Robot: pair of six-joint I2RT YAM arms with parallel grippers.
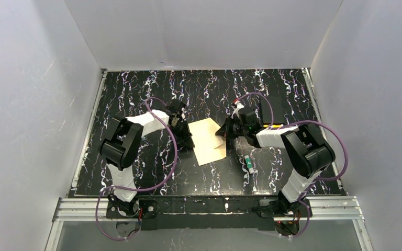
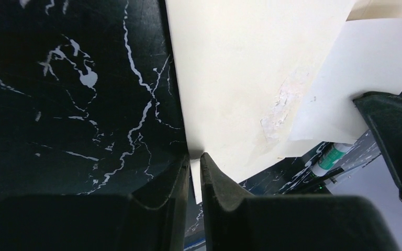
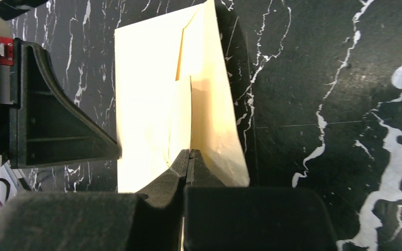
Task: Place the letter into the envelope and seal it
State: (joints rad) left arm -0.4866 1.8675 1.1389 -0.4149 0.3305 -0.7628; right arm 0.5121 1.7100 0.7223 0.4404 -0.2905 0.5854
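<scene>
The cream envelope (image 1: 205,140) lies mid-table between my grippers. It also shows in the left wrist view (image 2: 230,68), with a rough glue patch on it, and in the right wrist view (image 3: 146,104). My left gripper (image 1: 190,142) (image 2: 194,157) is closing on the envelope's left edge. My right gripper (image 1: 224,132) (image 3: 190,152) is shut on a raised panel at its right edge, apparently the flap (image 2: 356,73) (image 3: 217,125). I see no separate letter sheet; the letter is hidden or out of view.
A glue stick (image 1: 248,163) (image 2: 331,157) with a green label lies on the black marbled table (image 1: 152,94), near the right arm. A dark flat block (image 1: 270,109) sits behind the right gripper. White walls enclose the table on three sides.
</scene>
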